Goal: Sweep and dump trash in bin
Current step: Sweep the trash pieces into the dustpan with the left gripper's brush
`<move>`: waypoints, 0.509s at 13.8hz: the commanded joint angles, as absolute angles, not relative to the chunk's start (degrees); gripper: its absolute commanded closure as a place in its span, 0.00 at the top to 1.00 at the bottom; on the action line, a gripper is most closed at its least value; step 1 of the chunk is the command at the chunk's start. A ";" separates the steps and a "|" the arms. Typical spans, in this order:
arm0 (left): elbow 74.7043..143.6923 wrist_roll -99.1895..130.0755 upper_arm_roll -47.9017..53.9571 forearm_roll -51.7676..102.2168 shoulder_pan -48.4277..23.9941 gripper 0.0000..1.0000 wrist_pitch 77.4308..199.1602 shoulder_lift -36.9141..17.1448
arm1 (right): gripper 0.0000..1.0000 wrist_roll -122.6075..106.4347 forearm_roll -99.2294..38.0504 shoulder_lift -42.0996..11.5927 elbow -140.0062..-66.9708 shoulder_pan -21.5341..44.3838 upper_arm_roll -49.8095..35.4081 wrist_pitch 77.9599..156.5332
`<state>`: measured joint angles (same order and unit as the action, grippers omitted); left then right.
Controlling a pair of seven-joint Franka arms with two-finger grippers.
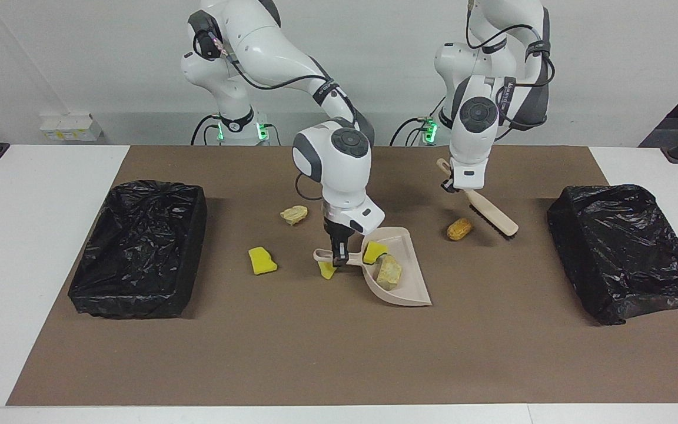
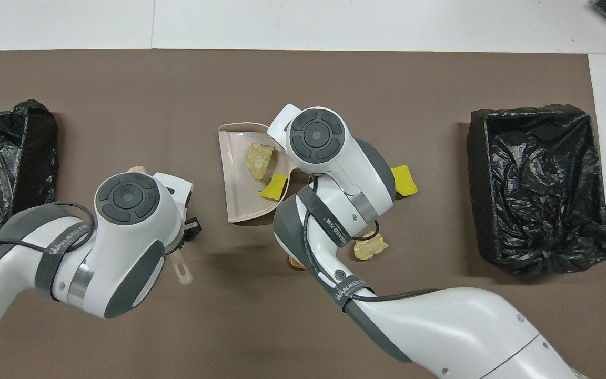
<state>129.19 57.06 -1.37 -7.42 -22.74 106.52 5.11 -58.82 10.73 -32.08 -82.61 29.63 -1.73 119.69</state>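
Trash lay scattered mid-mat: a beige lump nearest the robots, an orange-brown piece beside the brush clamped in the left gripper, then a yellow wedge. Farther out, the right gripper pinched the dustpan handle; a wedge and lump sat inside.

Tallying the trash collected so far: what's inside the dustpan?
In the dustpan: a beige lump and a yellow sponge wedge. The right gripper covers its handle end.
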 commanded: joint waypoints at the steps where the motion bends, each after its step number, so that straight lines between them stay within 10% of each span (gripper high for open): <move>1: 137.02 53.90 -0.79 -7.65 -22.06 0.00 114.68 9.24 | 0.00 -56.60 10.81 -30.24 -86.22 29.71 -2.29 121.38; 7: 136.67 30.80 -0.70 3.85 -22.32 0.00 123.82 5.80 | 0.00 -54.14 10.72 -30.06 -86.75 30.15 -2.37 121.38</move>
